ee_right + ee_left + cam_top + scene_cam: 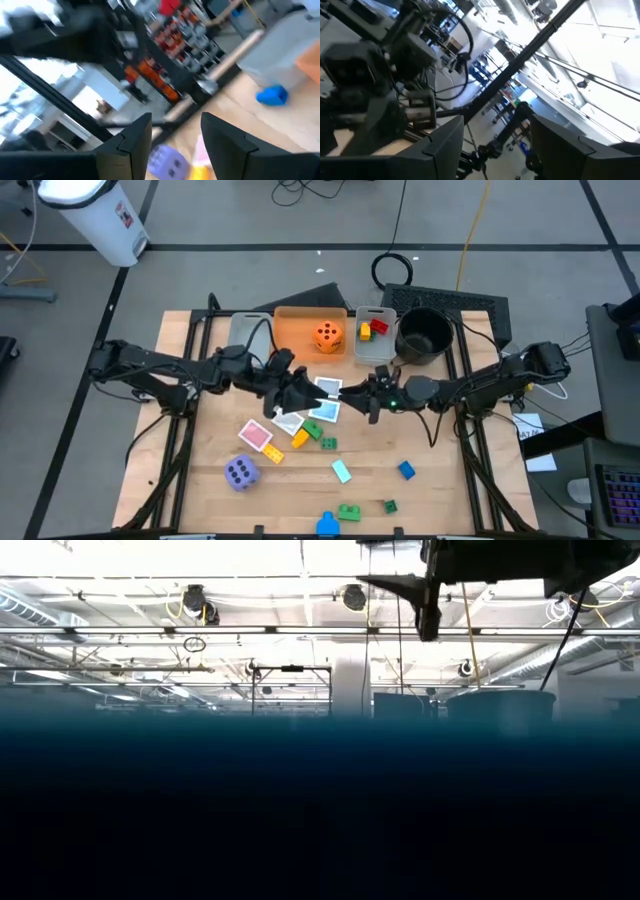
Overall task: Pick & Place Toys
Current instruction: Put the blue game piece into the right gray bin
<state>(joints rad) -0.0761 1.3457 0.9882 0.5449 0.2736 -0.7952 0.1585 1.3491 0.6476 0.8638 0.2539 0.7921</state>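
Overhead light falls evenly on my bench [200,480], with soft shadows under my arms. The level view glares white above and sinks into darkness below. My right wrist view is motion-blurred.

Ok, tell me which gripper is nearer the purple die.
Left. The left gripper hovers at mid-table, up and to the right of the purple die in the high view; the right gripper is farther right.

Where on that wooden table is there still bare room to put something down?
Bare wood lies left of the purple die and right of the blue brick. The middle is crowded: picture cards, small bricks and both arms.
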